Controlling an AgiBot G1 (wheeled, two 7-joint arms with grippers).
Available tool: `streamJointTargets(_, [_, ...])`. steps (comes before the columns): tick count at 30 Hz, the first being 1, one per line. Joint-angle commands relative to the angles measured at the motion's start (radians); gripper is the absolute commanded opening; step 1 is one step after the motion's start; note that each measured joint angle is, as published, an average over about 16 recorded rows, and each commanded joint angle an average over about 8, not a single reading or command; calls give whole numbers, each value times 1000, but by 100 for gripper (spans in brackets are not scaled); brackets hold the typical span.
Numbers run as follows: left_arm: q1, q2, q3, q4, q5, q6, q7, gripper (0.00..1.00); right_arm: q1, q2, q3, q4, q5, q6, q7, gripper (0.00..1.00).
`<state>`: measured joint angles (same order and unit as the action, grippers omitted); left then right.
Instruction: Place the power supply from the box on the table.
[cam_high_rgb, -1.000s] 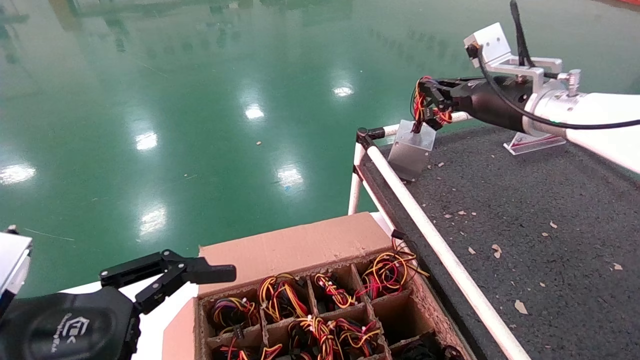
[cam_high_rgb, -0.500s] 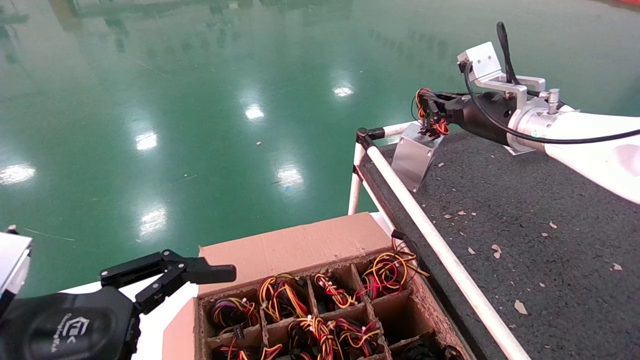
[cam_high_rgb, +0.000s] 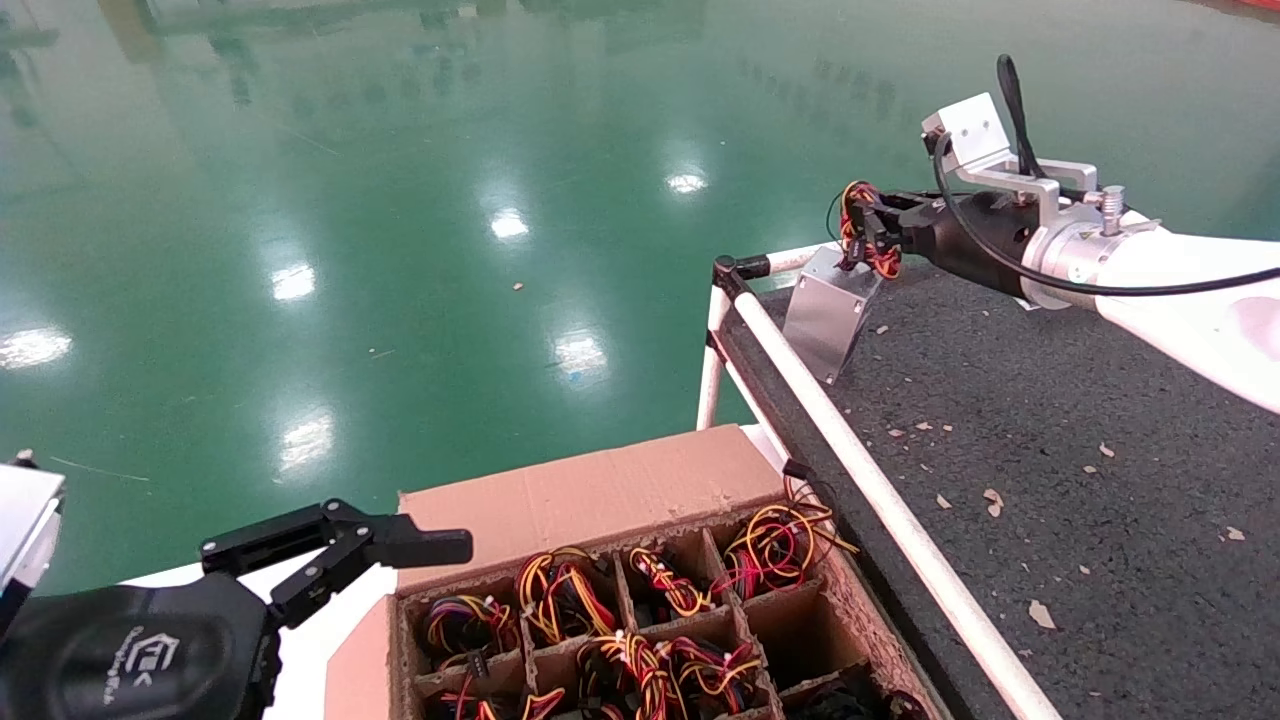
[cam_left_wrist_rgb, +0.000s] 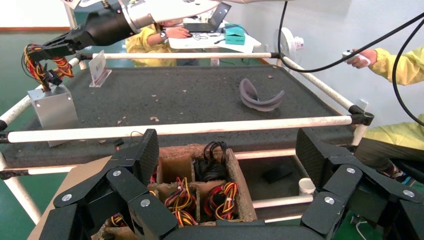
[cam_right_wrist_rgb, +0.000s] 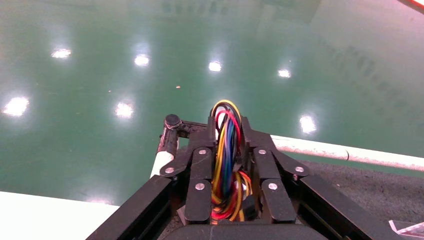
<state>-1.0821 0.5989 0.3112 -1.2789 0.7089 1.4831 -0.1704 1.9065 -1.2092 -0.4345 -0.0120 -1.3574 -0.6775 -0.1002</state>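
Right claw clamped on wire bundle, power supply tilted, lower edge on counter at far left corner, judged release pending; left claw parked wide beside box

The right end effector, gripping the wire bundle, is lowering the power supply onto the desk near its far corner. The casing is now tilting, its lower edge touching the mat.
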Motion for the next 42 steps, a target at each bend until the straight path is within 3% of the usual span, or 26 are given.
streamJointTargets(1, [0, 0, 0, 0, 0, 0, 0, 100, 0, 0, 0, 0, 0, -1, 0, 100])
streamJointTargets(13, [0, 0, 0, 0, 0, 0, 0, 100, 9, 4, 1, 7, 1, -9, -1, 100])
streamJointTargets(22, [0, 0, 0, 1, 0, 0, 0, 100, 16, 16, 5, 42, 15, -66, 12, 100])
streamJointTargets(42, [-1, 0, 1, 1, -1, 0, 1, 100, -253, 202, 53, 444, 210, -311, 101, 100])
